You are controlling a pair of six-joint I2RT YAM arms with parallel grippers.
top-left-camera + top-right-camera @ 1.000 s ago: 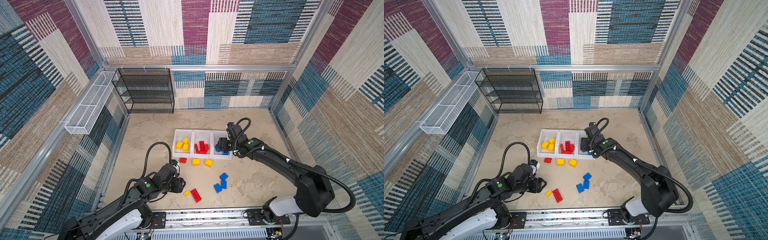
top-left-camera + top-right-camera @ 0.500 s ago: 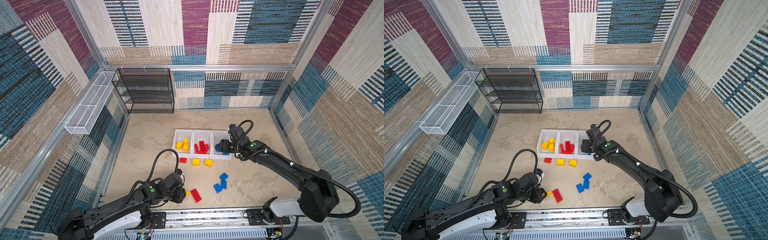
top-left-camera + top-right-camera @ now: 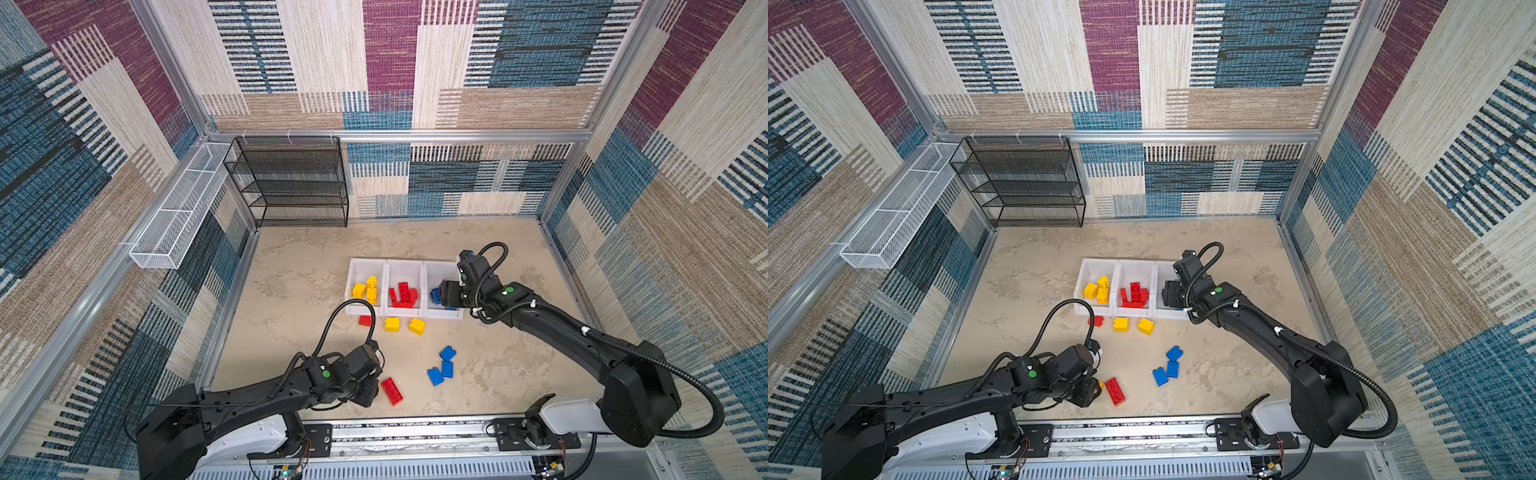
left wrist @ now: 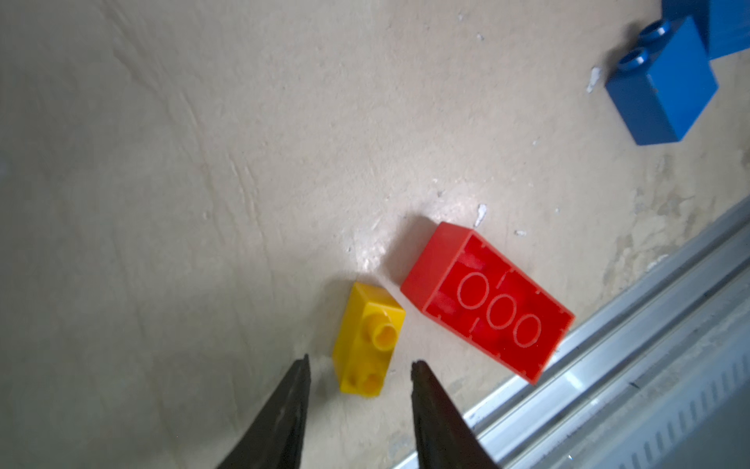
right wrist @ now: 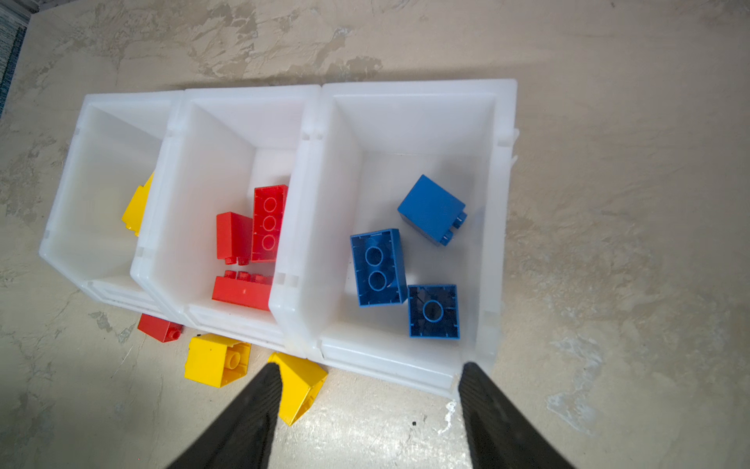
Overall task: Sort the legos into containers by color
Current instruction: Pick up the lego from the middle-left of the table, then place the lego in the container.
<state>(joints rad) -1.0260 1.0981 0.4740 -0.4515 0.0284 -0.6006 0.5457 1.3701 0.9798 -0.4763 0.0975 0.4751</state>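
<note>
The left gripper (image 4: 359,361) is standing narrowly spread, black tapered fingers (image 4: 284,414) flanking the near end of a small glossy yellow brick (image 4: 367,337) without touching it. An upturned hollow red brick (image 4: 487,308) is lying just beyond. The right gripper (image 5: 371,365) is hanging wide apart, empty, over the smooth white bins (image 5: 418,87), three blue bricks (image 5: 379,266) sitting directly ahead.

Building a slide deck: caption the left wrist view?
Left gripper, jaws apart, straddling a small yellow lego on the table, an upside-down red lego beside it.
</note>
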